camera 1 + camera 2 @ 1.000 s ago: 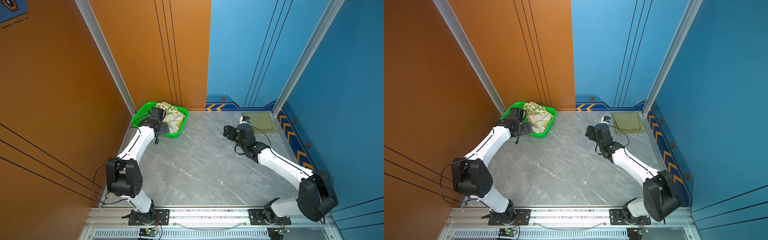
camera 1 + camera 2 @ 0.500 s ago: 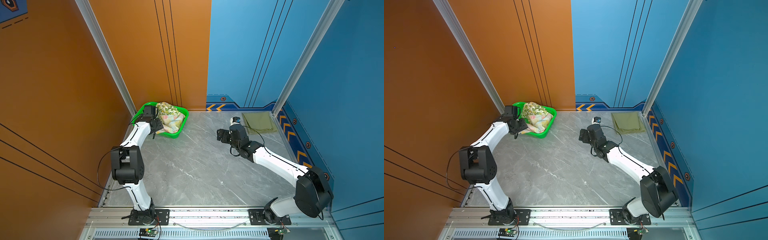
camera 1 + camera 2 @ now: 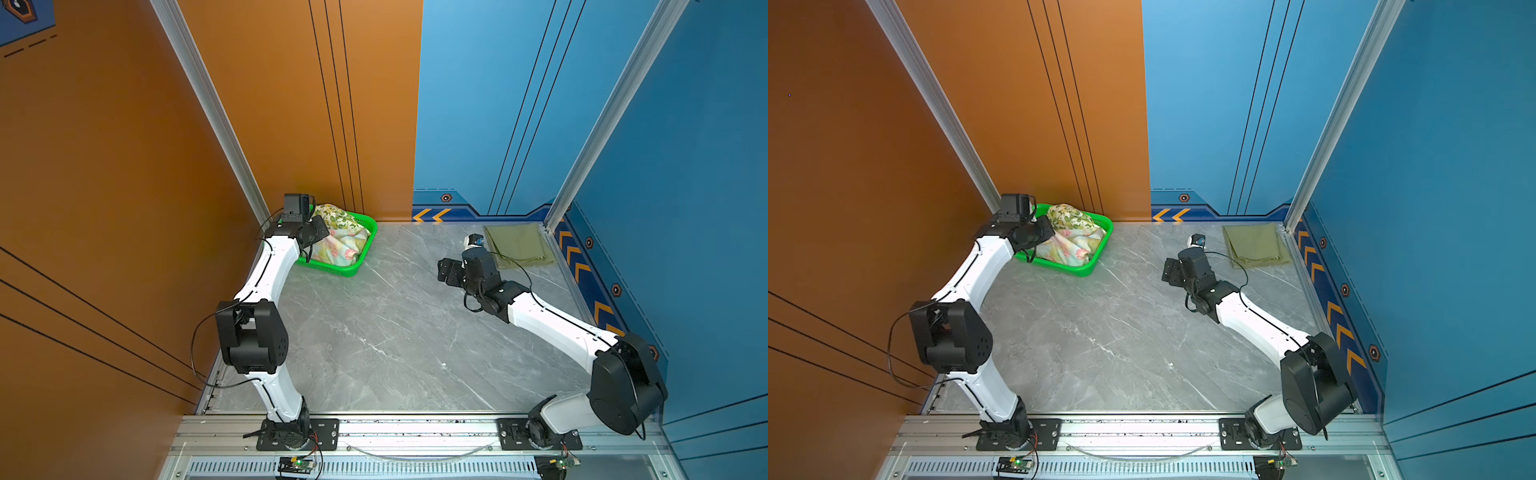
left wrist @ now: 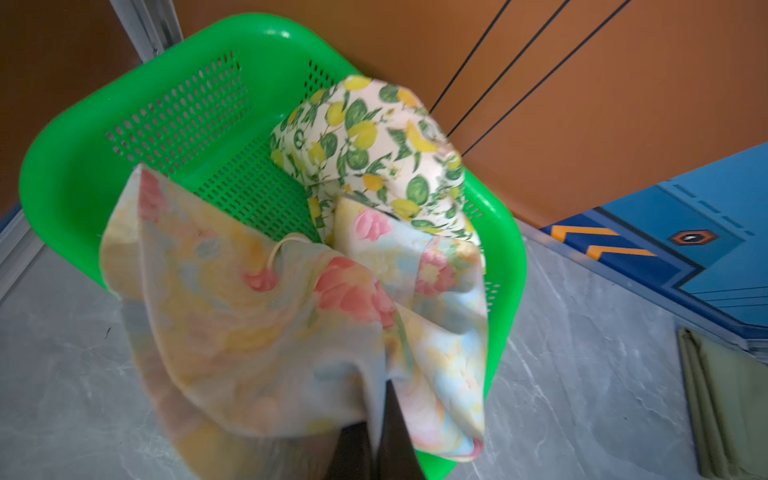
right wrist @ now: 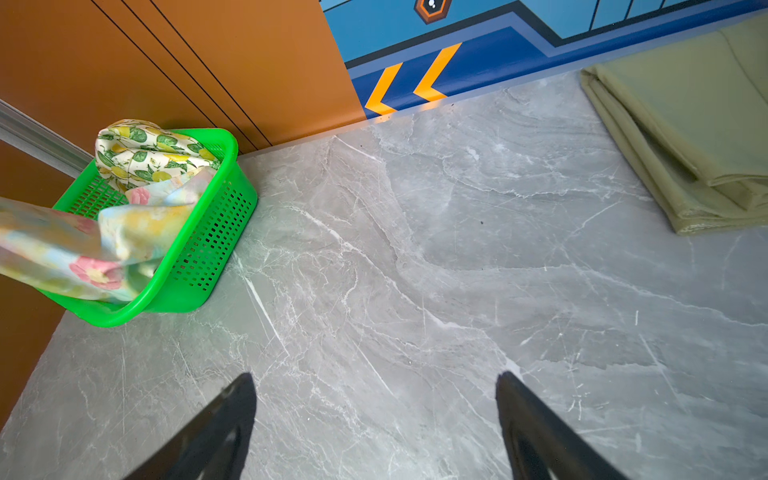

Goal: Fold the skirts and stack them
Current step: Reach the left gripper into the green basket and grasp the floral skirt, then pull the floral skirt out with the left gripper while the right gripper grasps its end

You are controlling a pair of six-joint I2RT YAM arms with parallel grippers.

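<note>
Grey marble desk [image 3: 395, 332] enclosed by orange and blue walls, seen in both top views and from each wrist.

**Left claw** [image 4: 376, 415]: a second ago it hung spread over the basket. It has since clenched and now grasps a fold of the floral skirt [image 4: 257, 316], the pastel blue-yellow cloth with pink flowers. The cloth fans out from the pinch, blurred as if in motion. One part is drawn up and over the near rim of the green basket [image 4: 124, 83]. The rest still lies inside against the lemon skirt [image 4: 374, 145], which stays bunched at the basket's far side. The basket sits in the far left corner of the desk.

**Right claw** [image 5: 374, 399]: released and empty, jaws wide over bare marble near the middle of the desk. It has drawn a little away from the olive skirt [image 3: 519, 249], which lies folded flat in the far right corner.

**Reading:** the olive piece appears finished and probably marks the stacking place. The fresh grip suggests the second skirt's extraction is beginning. The lift probably needs to clear the rim without dragging the lemon skirt or tipping the light basket. Spreading, folding and stacking of two skirts remain.
</note>
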